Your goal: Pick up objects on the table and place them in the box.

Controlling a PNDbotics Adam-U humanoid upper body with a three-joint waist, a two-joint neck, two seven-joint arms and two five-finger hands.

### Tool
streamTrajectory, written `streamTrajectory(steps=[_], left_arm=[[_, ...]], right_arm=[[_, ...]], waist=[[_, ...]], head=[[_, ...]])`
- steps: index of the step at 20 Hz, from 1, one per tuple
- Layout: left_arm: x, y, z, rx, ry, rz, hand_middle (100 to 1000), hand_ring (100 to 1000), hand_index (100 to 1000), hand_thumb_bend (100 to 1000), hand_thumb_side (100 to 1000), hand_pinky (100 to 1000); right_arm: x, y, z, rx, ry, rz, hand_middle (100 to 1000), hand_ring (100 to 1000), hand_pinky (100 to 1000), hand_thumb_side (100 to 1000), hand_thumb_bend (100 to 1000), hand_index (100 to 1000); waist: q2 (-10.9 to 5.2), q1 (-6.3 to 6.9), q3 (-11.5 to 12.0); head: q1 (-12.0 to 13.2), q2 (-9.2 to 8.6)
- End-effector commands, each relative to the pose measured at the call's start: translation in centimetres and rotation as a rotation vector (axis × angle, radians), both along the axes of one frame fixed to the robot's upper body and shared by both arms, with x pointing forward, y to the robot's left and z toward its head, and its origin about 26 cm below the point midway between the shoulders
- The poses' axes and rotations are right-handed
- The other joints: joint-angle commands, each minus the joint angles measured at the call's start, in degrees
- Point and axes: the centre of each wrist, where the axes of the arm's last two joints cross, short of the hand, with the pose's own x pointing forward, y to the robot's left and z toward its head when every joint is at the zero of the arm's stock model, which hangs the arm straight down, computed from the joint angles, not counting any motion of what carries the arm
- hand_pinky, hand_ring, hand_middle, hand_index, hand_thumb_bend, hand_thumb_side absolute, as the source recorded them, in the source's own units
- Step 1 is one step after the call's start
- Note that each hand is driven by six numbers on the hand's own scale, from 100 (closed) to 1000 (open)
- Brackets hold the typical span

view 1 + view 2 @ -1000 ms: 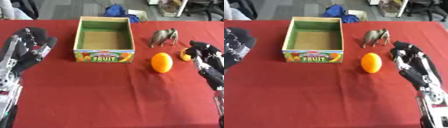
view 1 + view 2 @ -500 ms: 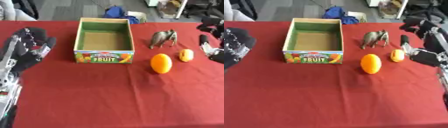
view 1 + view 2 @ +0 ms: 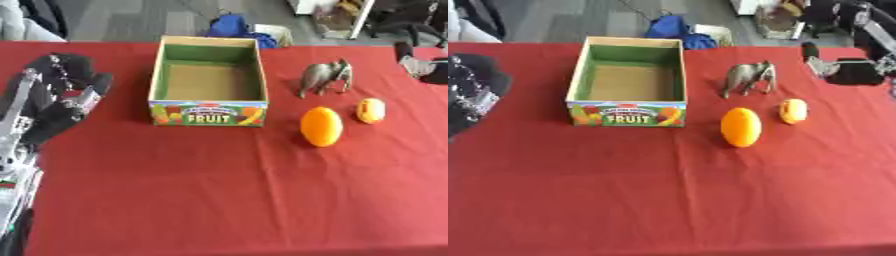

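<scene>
Red table (image 3: 219, 200), left robot hand (image 3: 61, 95) raised (fingers up)

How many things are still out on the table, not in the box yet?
3: an elephant right of the box, an orange in front of it, and a small yellow fruit beside the orange. The box looks empty.

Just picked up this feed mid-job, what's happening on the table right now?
Nothing is being held. The fruit box is empty; the toy elephant, the orange and a smaller yellow-orange fruit sit on the red tablecloth to its right. The right hand is raised at the far right, the left hand beside the box.
</scene>
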Motion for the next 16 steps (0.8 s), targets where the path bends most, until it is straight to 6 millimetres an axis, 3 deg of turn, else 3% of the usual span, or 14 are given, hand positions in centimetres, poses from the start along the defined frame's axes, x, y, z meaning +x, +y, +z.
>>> streamTrajectory(steps=[1, 9, 16], left_arm=[[0.0, 0.1, 0.7, 0.014, -0.019, -0.013, 552, 626, 668, 537, 369, 622], [0.0, -0.2, 0.9, 0.017, -0.025, -0.029, 552, 627, 668, 537, 366, 622], [0.1, -0.4, 1.3, 0.02, -0.034, -0.044, 552, 627, 669, 537, 365, 621]], right_arm=[[1.2, -1.2, 0.4, -0.108, -0.012, -0.028, 799, 1000, 934, 100, 197, 895], [4.1, 0.3, -1.0, -0.226, -0.02, -0.077, 860, 1000, 949, 100, 280, 921], [5.5, 2.0, -2.8, -0.281, -0.03, -0.129, 863, 1000, 952, 100, 292, 924]], waist=[[-0.92, 0.15, 0.22], [-0.79, 0.57, 1.03], [-0.56, 0.63, 1.74]], head=[[-0.31, 0.09], [-1.03, -0.38], [-1.79, -0.95]])
